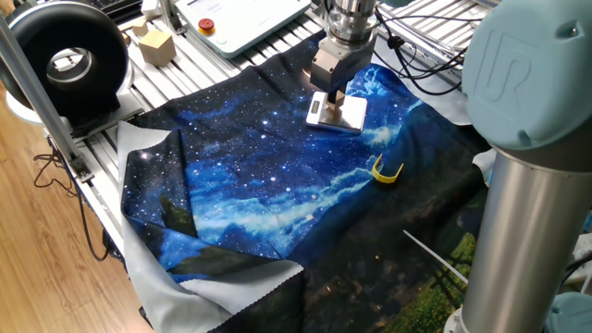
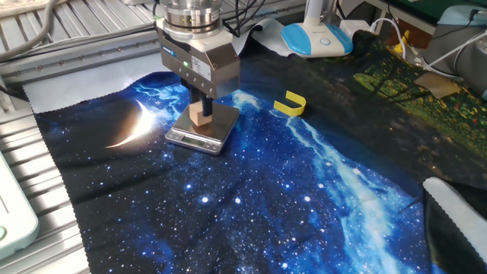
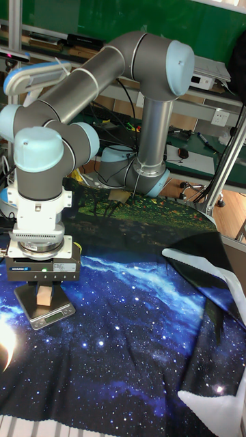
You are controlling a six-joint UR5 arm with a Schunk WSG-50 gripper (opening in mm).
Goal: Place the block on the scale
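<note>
The small brown block (image 2: pixel 200 117) sits low on the platform of the white scale (image 2: pixel 217 124), which lies on the starry blue cloth. My gripper (image 2: pixel 202 111) comes straight down over it, its dark fingers (image 2: pixel 208 101) shut on the block's upper part. I cannot tell whether the block's underside touches the platform. In the tall fixed view the block (image 3: pixel 44 295) shows under the gripper (image 3: pixel 44 289), above the scale (image 3: pixel 57 313). In one fixed view the gripper (image 1: pixel 335 92) covers the far end of the scale (image 1: pixel 350 115) and the block shows beneath it.
A yellow curved piece (image 2: pixel 290 103) lies on the cloth to the right of the scale. A larger pale tan block (image 1: pixel 154 44) and a black round device (image 1: pixel 69 60) stand off the cloth. The arm's thick column (image 1: pixel 527 185) stands by the cloth's edge.
</note>
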